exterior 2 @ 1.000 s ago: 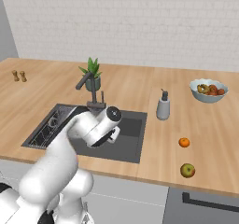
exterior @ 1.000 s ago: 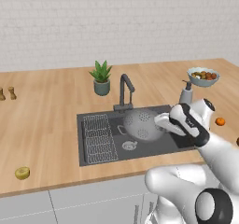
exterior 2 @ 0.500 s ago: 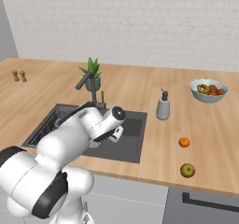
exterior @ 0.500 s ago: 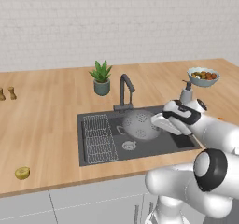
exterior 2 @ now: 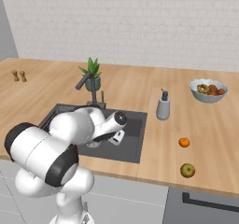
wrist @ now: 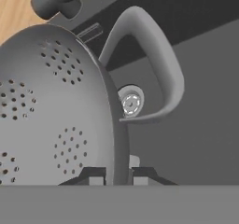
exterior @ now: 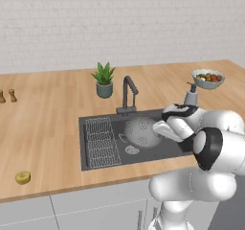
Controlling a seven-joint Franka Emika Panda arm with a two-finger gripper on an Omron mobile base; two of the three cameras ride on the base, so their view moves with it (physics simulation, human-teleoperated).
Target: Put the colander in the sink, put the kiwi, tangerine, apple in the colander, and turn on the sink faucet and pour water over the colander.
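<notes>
A: Where's the colander [exterior: 141, 131]?

B: Held up over the sink [exterior: 91, 147], tipped on its side, holes facing the left base camera. It is right of the wire rack [exterior: 103, 142], in front of the faucet [exterior: 127, 94], with the round drain [exterior: 132, 150] just below it in that view.

A: And the gripper [wrist: 118, 177]?

B: On the colander's rim. In the hand view the thin metal edge runs straight down between the two dark fingertips [wrist: 92, 176], one on each side, closed on it (a loop handle curves off just above, with the drain showing through it).

A: The fruit?

B: All out on the counter [exterior 2: 210, 125]. Kiwi [exterior: 22, 177] near the front edge, well left of the sink. Tangerine [exterior 2: 184, 142] and apple [exterior 2: 187, 170] lie right of the sink, apple nearer the front, the two apart.

A: Anything else on the wood?

B: Soap bottle [exterior 2: 163, 107] just beside the sink's right edge, fruit bowl [exterior 2: 208, 89] beyond it, a potted plant [exterior: 104, 78] behind the faucet, two small shakers [exterior: 6, 96] far left.
</notes>
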